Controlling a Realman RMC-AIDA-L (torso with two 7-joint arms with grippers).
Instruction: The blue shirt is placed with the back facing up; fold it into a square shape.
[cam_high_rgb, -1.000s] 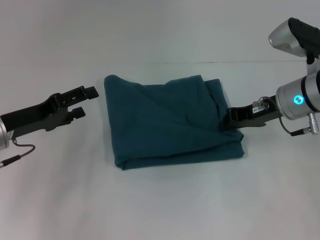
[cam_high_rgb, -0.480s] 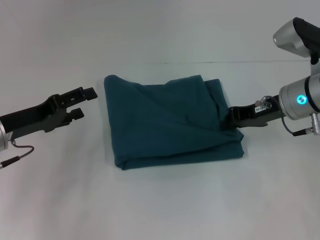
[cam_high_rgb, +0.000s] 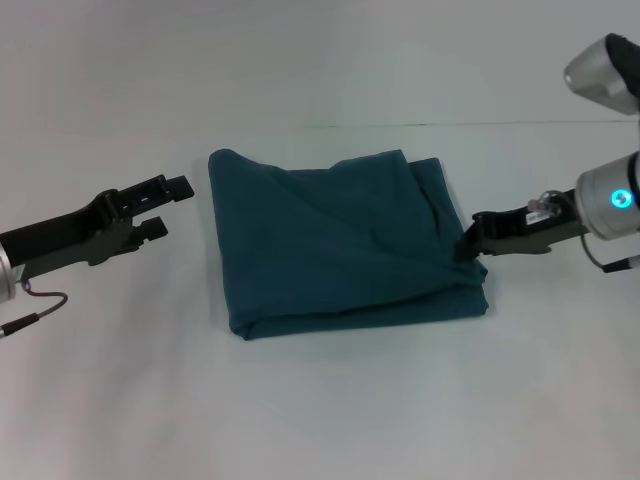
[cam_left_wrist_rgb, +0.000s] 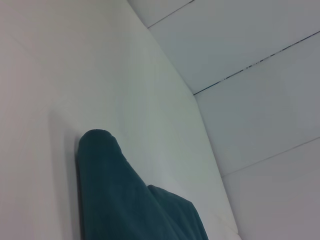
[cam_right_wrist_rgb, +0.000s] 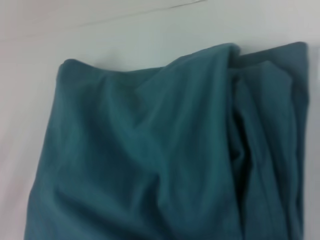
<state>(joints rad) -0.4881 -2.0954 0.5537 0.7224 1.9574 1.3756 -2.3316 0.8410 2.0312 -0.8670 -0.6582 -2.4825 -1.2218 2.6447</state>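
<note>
blue shirt (cam_high_rgb: 340, 245) folded square, right gripper (cam_high_rgb: 468, 243) at its edge

The blue shirt (cam_high_rgb: 340, 240) is dark teal-blue and plain. It lies flat on the white table (cam_high_rgb: 320, 400), folded into a thick, nearly square bundle. A diagonal crease runs across its top layer, and some wrinkled layers show along its right edge.

Two robot arms with matte black grippers. The left gripper (cam_high_rgb: 165, 207) has flat black fingers on a black link, with a thin dark cable trailing below. The right gripper (cam_high_rgb: 470, 243) has a small white label and joins a silver cylindrical wrist bearing a glowing cyan ring light.
</note>
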